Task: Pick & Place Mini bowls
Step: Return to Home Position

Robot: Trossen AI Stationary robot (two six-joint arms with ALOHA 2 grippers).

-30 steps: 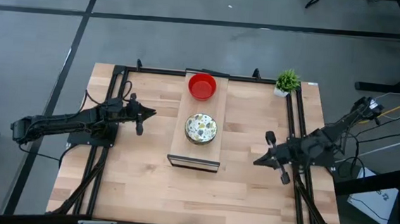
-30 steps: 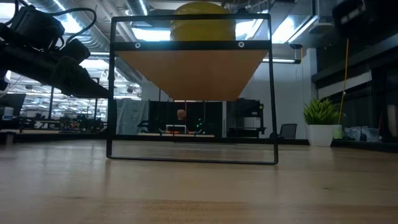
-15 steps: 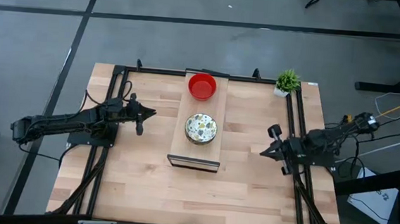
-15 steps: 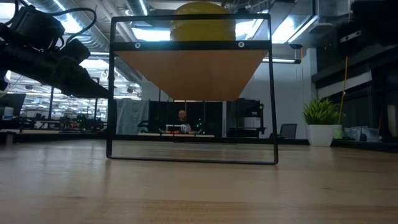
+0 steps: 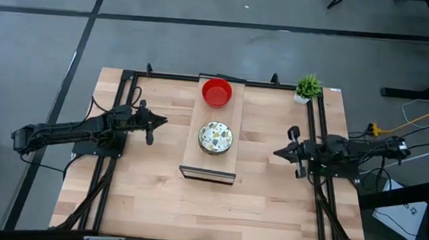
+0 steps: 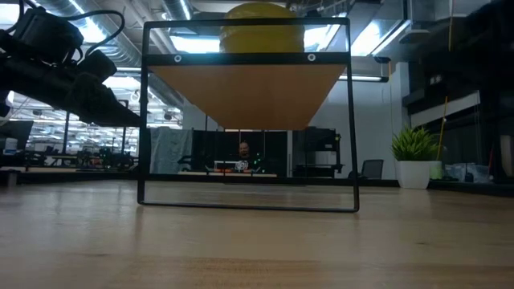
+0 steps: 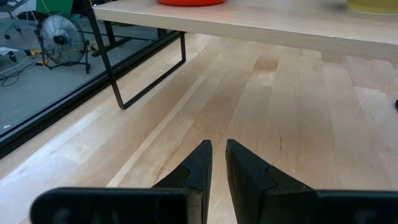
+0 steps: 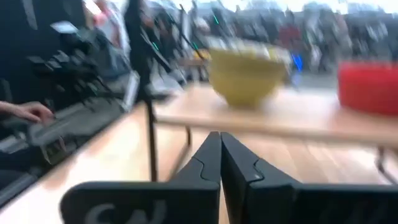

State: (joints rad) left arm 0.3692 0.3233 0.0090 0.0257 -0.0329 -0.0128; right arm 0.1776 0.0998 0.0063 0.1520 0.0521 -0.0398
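Observation:
A red mini bowl (image 5: 216, 92) sits at the far end of a raised wooden shelf (image 5: 196, 160). A white floral-patterned mini bowl (image 5: 215, 137) sits at the shelf's middle; whether either is a stack, I cannot tell. The right wrist view shows the patterned bowl (image 8: 245, 78) and the red bowl (image 8: 370, 87) on the shelf. My left gripper (image 5: 154, 122) is slightly open, left of the shelf, above the table (image 7: 217, 146). My right gripper (image 5: 276, 152) is shut, right of the shelf, pointing at it (image 8: 220, 140). Neither touches a bowl.
The shelf stands on a black wire frame (image 6: 249, 205) with open space beneath it. A small potted plant (image 5: 308, 87) stands at the table's far right corner. Black rails (image 5: 321, 135) run along the table's left and right sides. Bare wood lies near the front edge.
My right gripper has swung a little toward the far edge and turned to point straight at the shelf from the right, while its arm has folded down flatter toward the table's right edge. The bowls have not moved.

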